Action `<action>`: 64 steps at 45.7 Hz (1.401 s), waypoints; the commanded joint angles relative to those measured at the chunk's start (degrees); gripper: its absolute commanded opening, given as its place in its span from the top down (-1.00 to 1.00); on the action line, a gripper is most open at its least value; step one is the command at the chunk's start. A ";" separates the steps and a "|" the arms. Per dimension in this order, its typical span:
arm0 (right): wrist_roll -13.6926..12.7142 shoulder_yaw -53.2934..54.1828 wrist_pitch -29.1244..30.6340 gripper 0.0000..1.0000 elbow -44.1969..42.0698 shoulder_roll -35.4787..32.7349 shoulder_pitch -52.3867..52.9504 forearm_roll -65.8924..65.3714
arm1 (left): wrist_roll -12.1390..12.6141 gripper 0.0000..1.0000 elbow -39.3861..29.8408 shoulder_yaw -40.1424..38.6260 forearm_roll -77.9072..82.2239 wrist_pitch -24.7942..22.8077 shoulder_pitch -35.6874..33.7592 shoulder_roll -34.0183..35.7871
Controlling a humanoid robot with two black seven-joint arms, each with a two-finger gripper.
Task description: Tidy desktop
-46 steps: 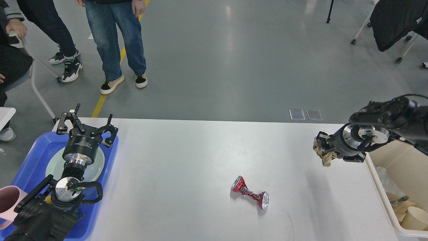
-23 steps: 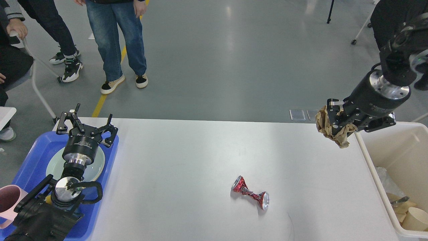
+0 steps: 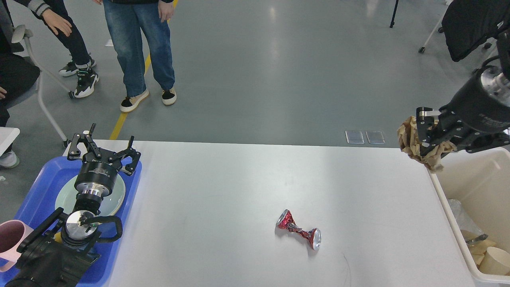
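Observation:
The desktop (image 3: 223, 187) is a wide white tabletop. A crushed red can (image 3: 299, 232) lies on it right of the middle. My right gripper (image 3: 428, 137) is shut on a crumpled wad of brown paper (image 3: 410, 143) and holds it in the air above the table's far right corner, at the rim of the cream-white bin (image 3: 442, 203). My left gripper (image 3: 102, 148) is open and empty, raised above the far end of the blue tray (image 3: 38, 191).
The blue tray holds a pale green plate (image 3: 113, 199); a pink mug (image 3: 10, 239) stands at its near left. The bin holds paper cups (image 3: 492, 259) and plastic scraps. People (image 3: 139, 48) stand on the floor beyond the table's left end.
My right arm has lifted the brown paper up and carried it right, from over the table to the bin's rim. The left arm and the can have not moved.

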 commanded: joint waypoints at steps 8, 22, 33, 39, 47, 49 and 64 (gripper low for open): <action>-0.08 -7.42 -16.14 1.00 -9.73 -9.11 -15.81 -0.59 | 0.00 -0.93 0.00 0.00 0.00 0.00 0.00 0.01; 0.00 9.09 -16.23 1.00 -44.35 -12.37 -55.09 -0.77 | 0.00 -0.93 0.00 0.00 0.00 0.00 0.00 0.01; 0.36 19.12 -17.29 1.00 -68.70 -7.19 -77.77 -0.68 | 0.00 -0.93 0.00 0.00 0.00 0.00 0.00 0.01; 0.44 21.15 -19.91 1.00 -78.81 -2.35 -87.80 -0.50 | 0.00 -0.93 0.00 0.00 0.00 0.00 0.00 0.01; 0.27 20.88 -29.85 1.00 -81.46 0.90 -95.10 -0.50 | 0.00 -0.93 0.00 0.00 0.00 0.00 0.00 0.01; 0.27 20.62 -31.95 1.00 -81.46 1.34 -96.24 -0.50 | 0.00 -0.93 0.00 0.00 0.00 0.00 0.00 0.01; 0.27 21.06 -42.78 1.00 -81.64 4.07 -102.05 -0.06 | 0.00 -0.93 0.00 0.00 0.00 0.00 0.00 0.01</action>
